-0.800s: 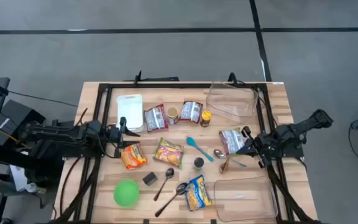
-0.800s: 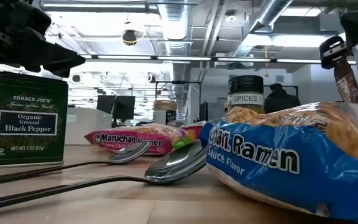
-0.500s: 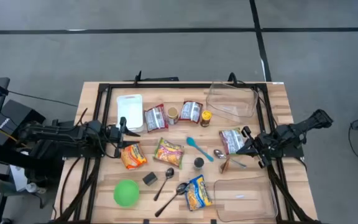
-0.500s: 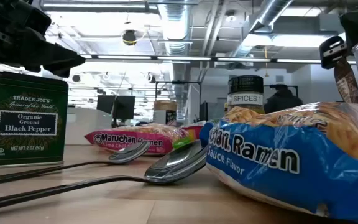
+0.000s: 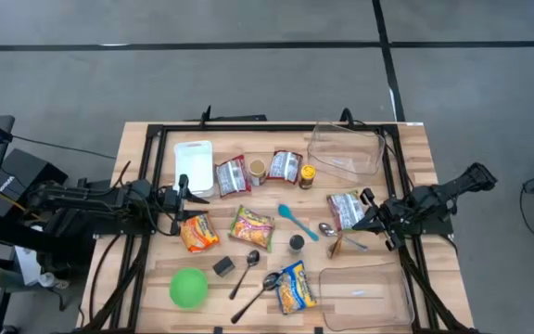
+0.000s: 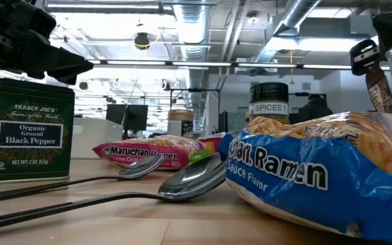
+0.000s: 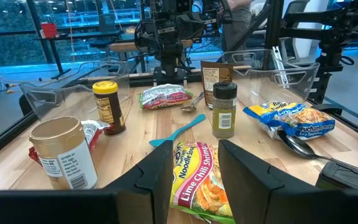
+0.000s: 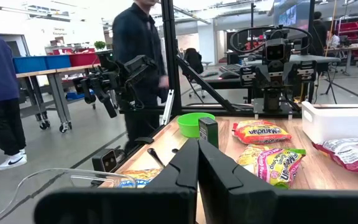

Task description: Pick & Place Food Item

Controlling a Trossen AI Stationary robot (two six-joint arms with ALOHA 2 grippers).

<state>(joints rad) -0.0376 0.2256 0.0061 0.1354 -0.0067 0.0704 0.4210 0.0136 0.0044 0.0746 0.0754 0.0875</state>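
Observation:
Several food packets lie flat on the wooden table: an orange ramen packet (image 5: 198, 232), a yellow-green noodle packet (image 5: 252, 226) (image 7: 197, 180), a blue-yellow ramen packet (image 5: 295, 286) (image 6: 318, 170) and three red-silver packets (image 5: 233, 174) (image 5: 286, 165) (image 5: 346, 207). My left gripper (image 5: 185, 193) (image 7: 194, 168) hovers open at the table's left, pointing toward the yellow-green packet, which lies ahead of its fingers. My right gripper (image 5: 362, 223) (image 8: 197, 168) is shut at the table's right, beside the red-silver packet there, with nothing between its fingers.
Two clear containers stand at the far right (image 5: 346, 148) and near right (image 5: 364, 292). A white tray (image 5: 193, 156), green bowl (image 5: 188, 288), black pepper tin (image 5: 223, 266), spice jars (image 5: 297, 243) (image 5: 307, 176), a can (image 5: 258, 170), spoons (image 5: 248, 269) and a teal spatula (image 5: 297, 220) crowd the middle.

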